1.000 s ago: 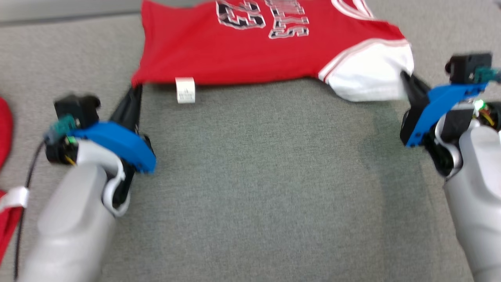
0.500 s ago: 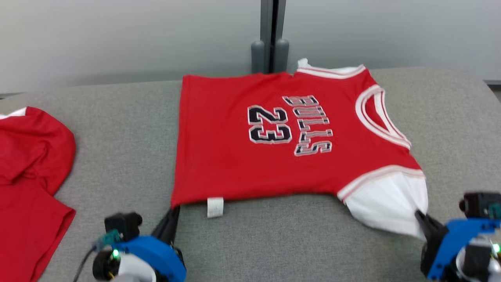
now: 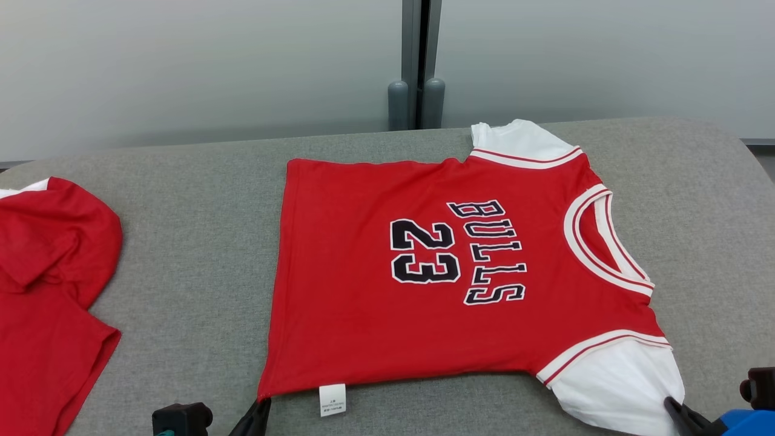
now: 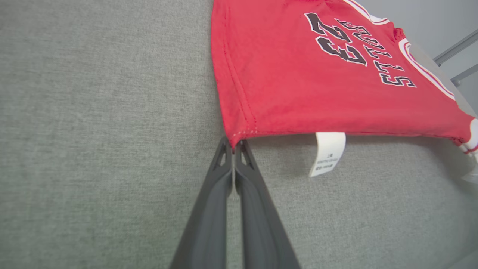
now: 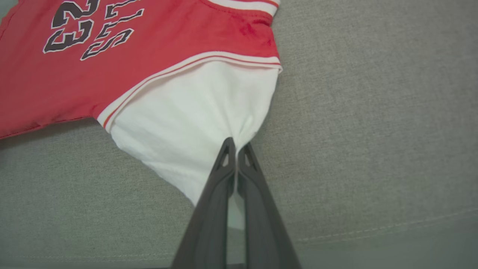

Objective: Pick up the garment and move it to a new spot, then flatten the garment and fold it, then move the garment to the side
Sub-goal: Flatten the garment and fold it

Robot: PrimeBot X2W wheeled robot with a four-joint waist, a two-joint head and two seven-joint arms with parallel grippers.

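We see the red garment (image 3: 375,254) lying flat in the middle of the grey bench (image 3: 194,242), with "BULLS" and "23" printed in black. The print on its white label (image 3: 332,399) is too small to read. Near the front edge, the left gripper (image 4: 234,146) pinches the hem corner, and the right gripper (image 5: 235,145) pinches the white sleeve (image 5: 186,116).
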